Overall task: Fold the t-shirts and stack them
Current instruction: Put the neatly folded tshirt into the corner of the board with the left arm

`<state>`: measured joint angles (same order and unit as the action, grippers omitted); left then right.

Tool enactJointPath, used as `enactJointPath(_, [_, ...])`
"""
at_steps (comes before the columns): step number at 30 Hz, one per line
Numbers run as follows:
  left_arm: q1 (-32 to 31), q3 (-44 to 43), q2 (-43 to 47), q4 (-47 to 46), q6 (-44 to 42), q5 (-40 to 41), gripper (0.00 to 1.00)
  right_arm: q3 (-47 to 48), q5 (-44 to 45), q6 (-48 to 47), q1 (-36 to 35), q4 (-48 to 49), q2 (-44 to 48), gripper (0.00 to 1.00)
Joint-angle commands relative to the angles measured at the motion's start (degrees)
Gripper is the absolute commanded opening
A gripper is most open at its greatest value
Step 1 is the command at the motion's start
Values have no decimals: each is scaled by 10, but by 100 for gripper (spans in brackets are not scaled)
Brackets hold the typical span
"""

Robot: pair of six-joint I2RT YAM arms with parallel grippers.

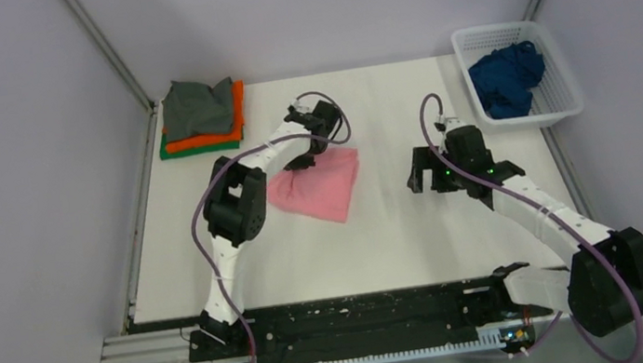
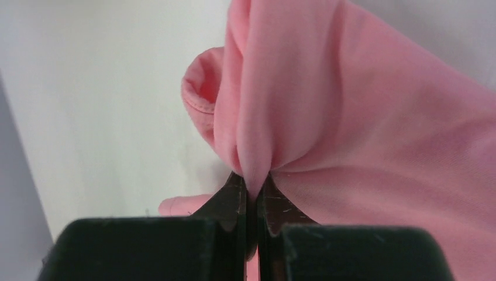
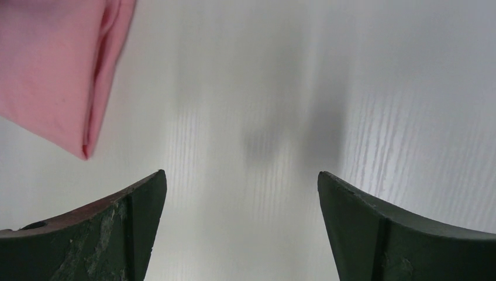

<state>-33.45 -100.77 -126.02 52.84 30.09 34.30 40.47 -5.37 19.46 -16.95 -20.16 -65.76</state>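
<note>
The pink tee [image 1: 324, 191] lies partly folded on the table [image 1: 420, 244], left of centre, as a rough wedge narrowing toward the near edge. The left gripper [image 2: 252, 182] is pressed together on a pleat at the tee's far left corner. The cloth bunches up out of the jaws in a ridge, with a hemmed sleeve opening curled just beside it. The right gripper [image 3: 243, 181] is spread wide over bare table and holds nothing; a folded corner of the tee lies near it but apart.

A stack [image 1: 201, 117] of grey on orange on green sits at the far left corner. A blue tee [image 1: 506, 77] lies crumpled in the basket [image 1: 560, 98] at far right.

The tee looks light, thin and limp, and not fragile. Lifted from one pinch it would likely sag and swing, and its folded layers could slide apart or fall open. How many layers the left jaws have caught is hard to tell from the wrist view, perhaps only the top ones. The safest hold is probably at an edge or corner, through every layer, with a second hold further along the same edge so the cloth travels flat. The free right gripper is well placed to take the nearer corner. A small bite of cloth should be enough at this weight, but smooth knit may creep out of a shallow pinch
</note>
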Motion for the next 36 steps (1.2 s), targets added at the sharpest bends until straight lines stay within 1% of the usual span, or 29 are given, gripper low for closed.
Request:
enactJointPath(1, [30,-103,-6,12,-88,170,0,-10,74,-34,5,55,23,99])
enactJointPath(3, [47,-154,-45,10,-120,194,0,-19,76,-33,5,74,25,99])
enactJointPath(5, [69,-197,-57,-4,-159,216,0,-29,83,-33,5,95,32,99])
enactJointPath(6, [78,-206,-57,-27,-184,226,0,-32,88,-33,6,101,36,99])
enactJointPath(8, [92,-201,-50,-105,-256,250,0,-38,96,-33,6,112,41,99])
enactJointPath(9, [99,-200,-48,-161,-288,262,0,-43,96,-34,6,119,42,99])
enactJointPath(12, [118,-227,-56,-264,-399,295,0,-50,96,-34,6,129,40,99])
enactJointPath(16, [139,-247,-71,-446,-582,340,0,-50,101,-34,6,129,36,99])
enactJointPath(18, [147,-272,-80,-481,-625,341,0,-50,103,-35,6,128,35,99])
enactJointPath(21, [155,-306,-88,-499,-658,329,0,-51,108,-35,6,127,34,99])
enactJointPath(24, [159,-314,-86,-524,-694,316,0,-49,106,-34,6,127,31,99])
enactJointPath(25, [159,-318,-86,-538,-698,312,0,-48,106,-34,6,127,29,99])
enactJointPath(27, [162,-331,-86,-536,-698,308,0,-47,105,-34,7,127,26,99])
enactJointPath(30, [164,-343,-78,-516,-678,303,0,-47,108,-33,6,128,21,99])
enactJointPath(32, [168,-350,-71,-474,-639,278,0,-46,109,-34,7,129,14,99])
enactJointPath(36, [181,-353,-71,-421,-578,237,0,-41,104,-33,7,126,9,99])
